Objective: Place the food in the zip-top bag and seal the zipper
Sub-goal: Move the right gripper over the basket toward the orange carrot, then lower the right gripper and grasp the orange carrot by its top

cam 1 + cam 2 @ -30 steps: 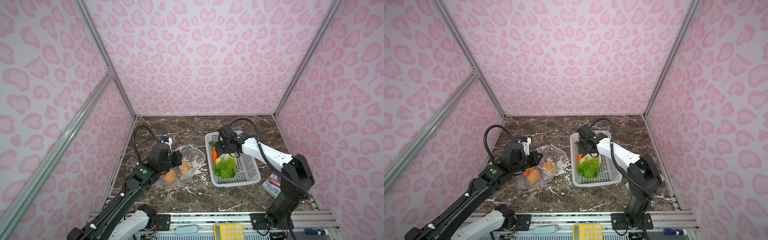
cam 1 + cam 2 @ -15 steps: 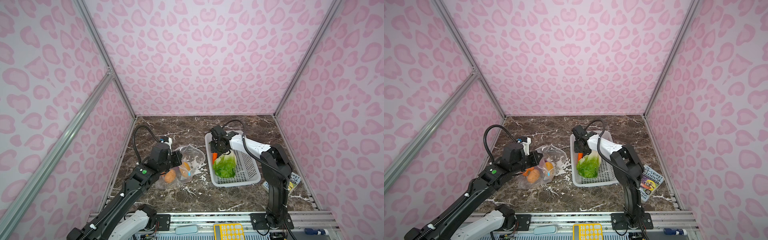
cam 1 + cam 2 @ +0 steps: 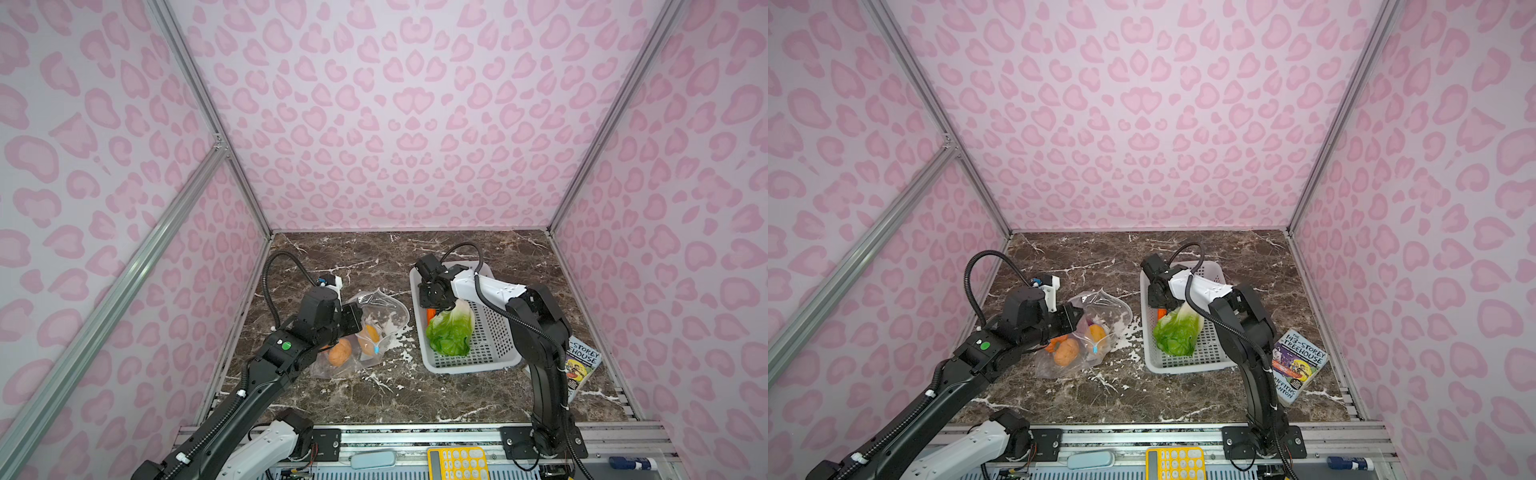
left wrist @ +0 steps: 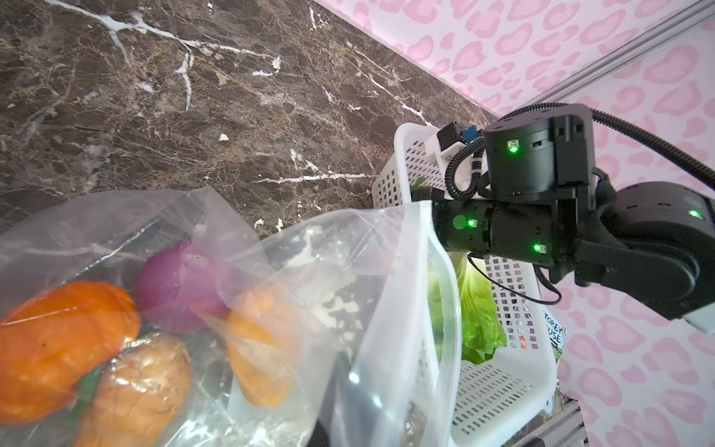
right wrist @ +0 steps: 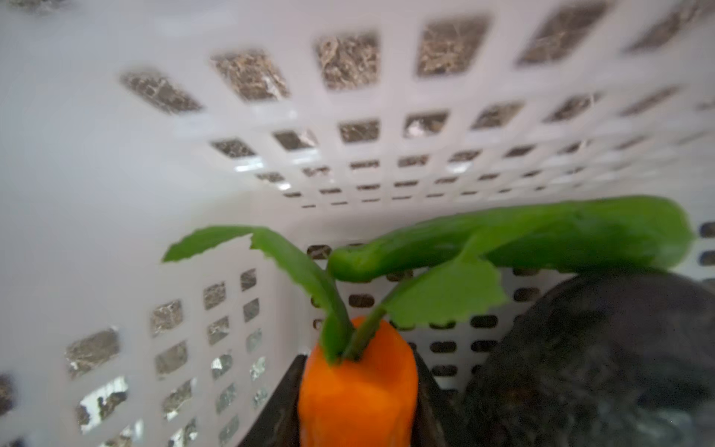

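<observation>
- table (image 3: 374,257) in both top views: zip-top bag (image 3: 380,307) lies left of basket (image 3: 473,365); left gripper (image 3: 358,322) pinched shut on its rim.
- left wrist: onion (image 4: 174,278) and potato (image 4: 143,379) inside bag.
- right wrist: right gripper (image 5: 354,410) clamps carrot (image 5: 358,371) in basket.

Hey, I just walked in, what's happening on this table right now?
The left gripper pinches the zip-top bag at its edge, holding the mouth open; pumpkin, onion and a potato are inside. The right gripper is down in the white basket, its fingers against both sides of the carrot. The cabbage lies there too.
</observation>
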`<act>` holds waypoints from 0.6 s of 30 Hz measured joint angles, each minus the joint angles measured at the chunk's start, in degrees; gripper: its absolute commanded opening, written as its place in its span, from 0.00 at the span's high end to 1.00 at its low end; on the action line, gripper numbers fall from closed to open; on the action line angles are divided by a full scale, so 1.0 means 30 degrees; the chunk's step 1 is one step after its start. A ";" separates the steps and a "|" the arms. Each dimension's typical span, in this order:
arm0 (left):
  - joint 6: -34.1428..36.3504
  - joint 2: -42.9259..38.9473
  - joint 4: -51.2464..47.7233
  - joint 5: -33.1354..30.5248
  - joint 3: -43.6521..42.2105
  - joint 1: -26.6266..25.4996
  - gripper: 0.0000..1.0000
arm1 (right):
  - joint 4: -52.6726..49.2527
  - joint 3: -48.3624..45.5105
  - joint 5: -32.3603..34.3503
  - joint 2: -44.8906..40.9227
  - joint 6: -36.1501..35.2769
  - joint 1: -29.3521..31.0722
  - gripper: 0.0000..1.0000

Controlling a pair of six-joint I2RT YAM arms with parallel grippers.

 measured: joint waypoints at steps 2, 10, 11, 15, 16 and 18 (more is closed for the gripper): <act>0.0000 -0.0058 0.0000 -0.0007 0.0000 0.0000 0.97 | 0.0073 -0.0087 0.0109 -0.0087 0.0000 0.0000 0.69; 0.0000 -0.0168 -0.0007 -0.0087 0.0000 0.0000 0.97 | 0.0073 -0.0328 0.0437 -0.1392 -0.0080 -0.0058 0.73; 0.0000 -0.0175 -0.0007 -0.0087 0.0000 0.0000 0.97 | 0.0073 -0.0335 0.0481 -0.1610 -0.0080 -0.0080 0.73; 0.0000 -0.0182 -0.0007 -0.0087 0.0000 0.0000 0.97 | 0.0066 -0.0335 0.0838 -0.2973 -0.0233 -0.0262 0.73; 0.0000 -0.0182 -0.0007 -0.0087 0.0000 0.0000 0.97 | 0.0066 -0.0335 0.0969 -0.3373 -0.0255 -0.0277 0.73; 0.0000 -0.0182 -0.0007 -0.0087 0.0000 0.0000 0.97 | 0.0073 -0.0335 0.1311 -0.4211 -0.0474 -0.0357 0.73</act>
